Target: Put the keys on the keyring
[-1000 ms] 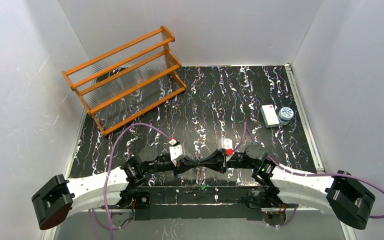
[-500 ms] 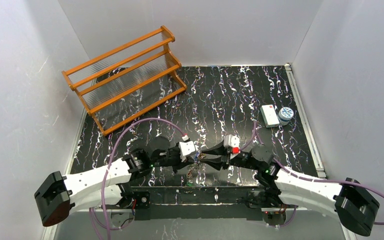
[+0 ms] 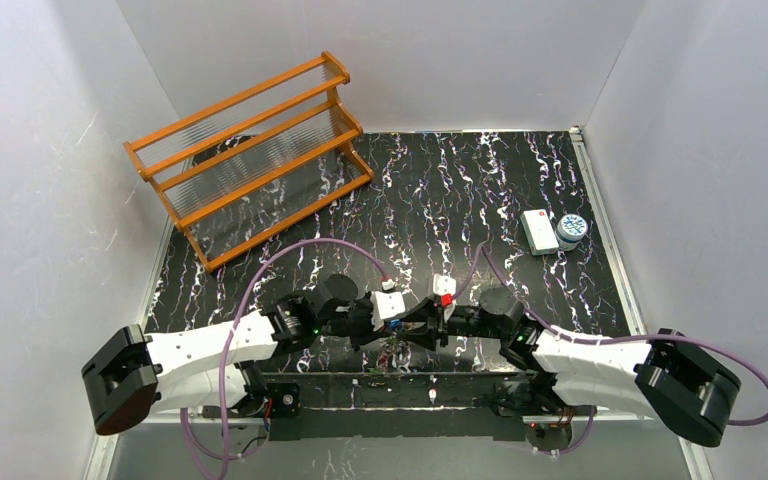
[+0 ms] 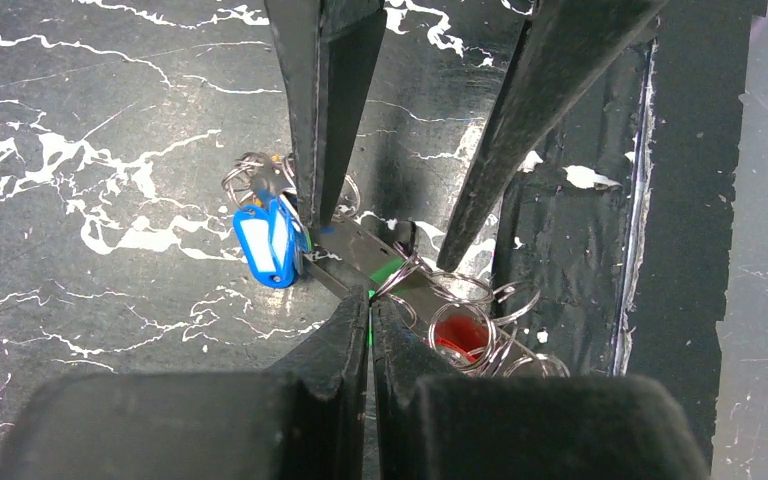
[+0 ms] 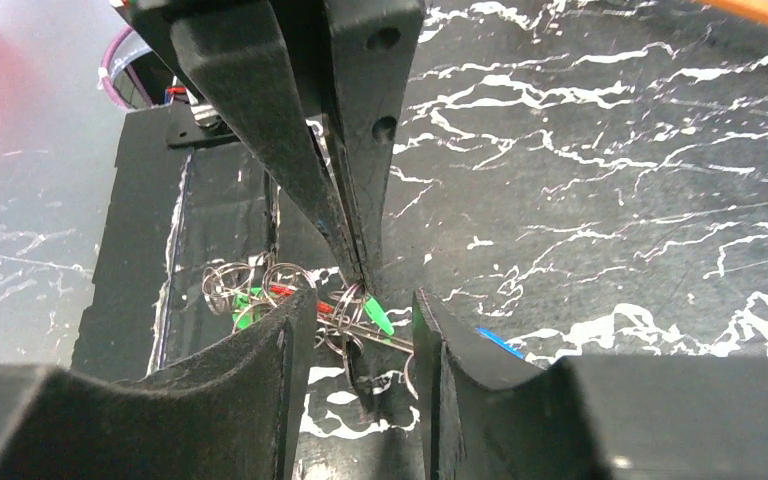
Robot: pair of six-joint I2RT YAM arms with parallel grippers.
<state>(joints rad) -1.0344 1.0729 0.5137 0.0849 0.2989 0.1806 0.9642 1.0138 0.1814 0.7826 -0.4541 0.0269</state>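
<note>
Springing apart after a second clamped, the right claw (image 5: 360, 296) has let the bunch go, so threading probably restarts. On one table (image 3: 460, 180): one orange rack (image 3: 250, 150), two arms, one white box (image 3: 537, 231), one tin (image 3: 571, 230). At the near edge's middle, the left claw (image 4: 368, 300), pressed together, pinches the keys (image 4: 348, 250): one blue tag (image 4: 265, 243), one red tag (image 4: 457, 333), green slivers (image 5: 380, 322). The keyring is indistinguishable among wire loops.

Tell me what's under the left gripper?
A bunch of keys: a blue tag, a red tag, green bits and metal rings. The shut left gripper covers the middle and pinches the bunch.
</note>
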